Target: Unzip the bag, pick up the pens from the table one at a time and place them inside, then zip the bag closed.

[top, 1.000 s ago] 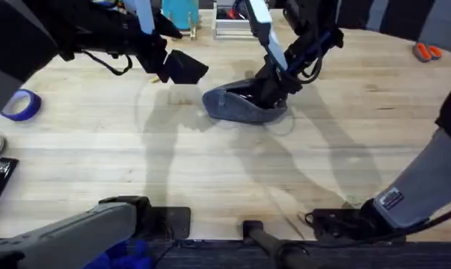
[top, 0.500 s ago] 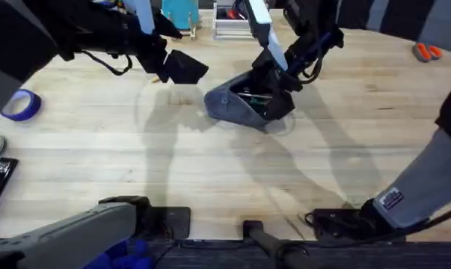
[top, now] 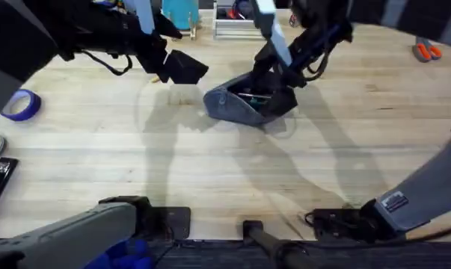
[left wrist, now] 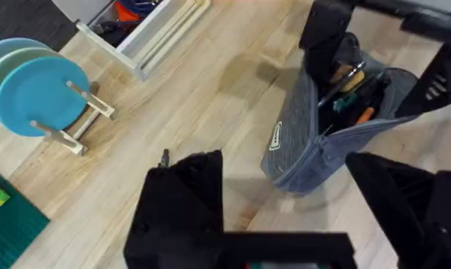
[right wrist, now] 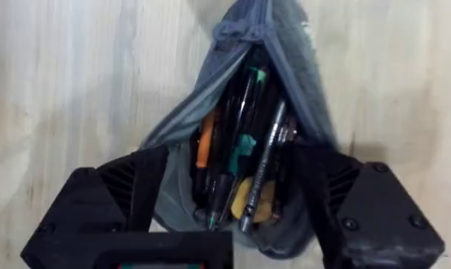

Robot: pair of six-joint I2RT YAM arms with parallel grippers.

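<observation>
Bag point(top: 240, 104) mid-table, mouth gaping, pens point(right wrist: 240, 161) inside. Soft fabric, light, sags; likely needs holding by one end while the zipper is pulled. Right gripper point(right wrist: 232, 202) spread wide astride the mouth; left gripper point(left wrist: 285, 217) wide, empty, just beside the bag.

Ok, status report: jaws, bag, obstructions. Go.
Left gripper jaws open, hovering clear of the bag. Right gripper jaws open, over the bag's mouth. Bag unzipped, pens inside. Nothing in the way on the table.

Blue tape roll point(top: 19, 104) left edge; blue plates point(left wrist: 34, 86) (racked); orange scissors point(top: 427, 51).
</observation>
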